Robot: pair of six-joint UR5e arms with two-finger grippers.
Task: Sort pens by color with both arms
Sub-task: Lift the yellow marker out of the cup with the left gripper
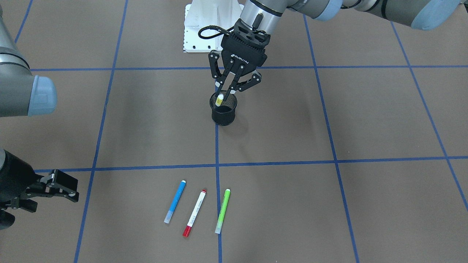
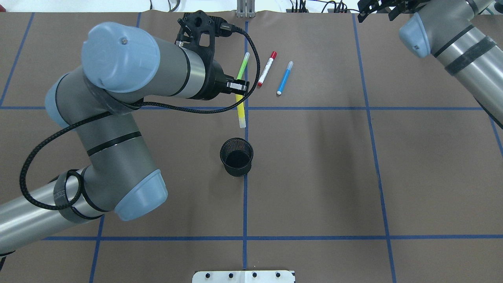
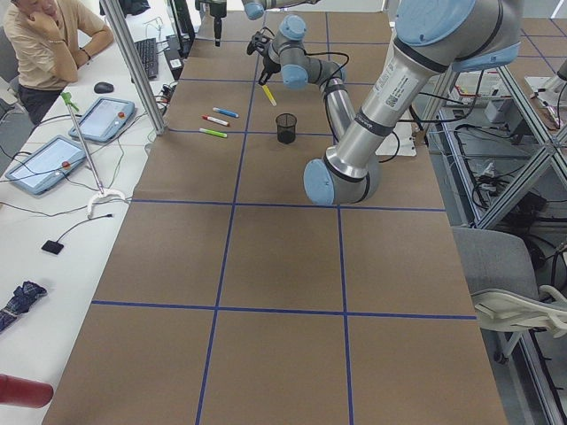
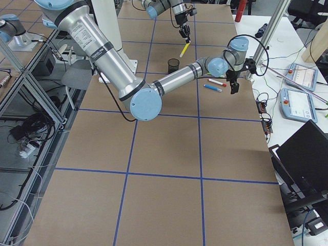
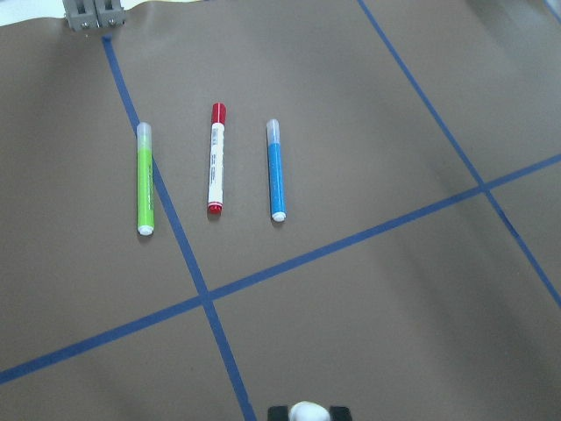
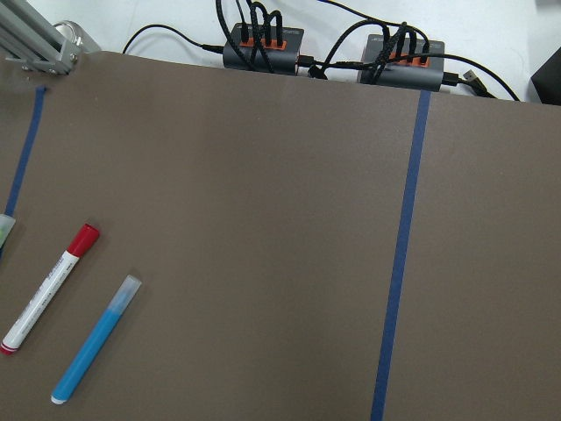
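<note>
My left gripper (image 1: 223, 95) is shut on the yellow pen (image 1: 219, 99) and holds it tilted in the air over the black mesh cup (image 1: 223, 118). The overhead view shows the pen (image 2: 240, 112) clear of the cup (image 2: 236, 156), a little to its far side. The blue pen (image 1: 175, 201), the red-capped white pen (image 1: 194, 213) and the green pen (image 1: 222, 211) lie side by side on the table beyond the cup. My right gripper (image 1: 55, 193) is open and empty, off to the side of the pens.
The brown table bears blue tape grid lines (image 2: 245, 204). The white pedestal base (image 1: 197, 33) stands at the robot's side. Cables and power boxes (image 6: 263, 44) lie past the far table edge. An operator (image 3: 49, 44) sits beside the table.
</note>
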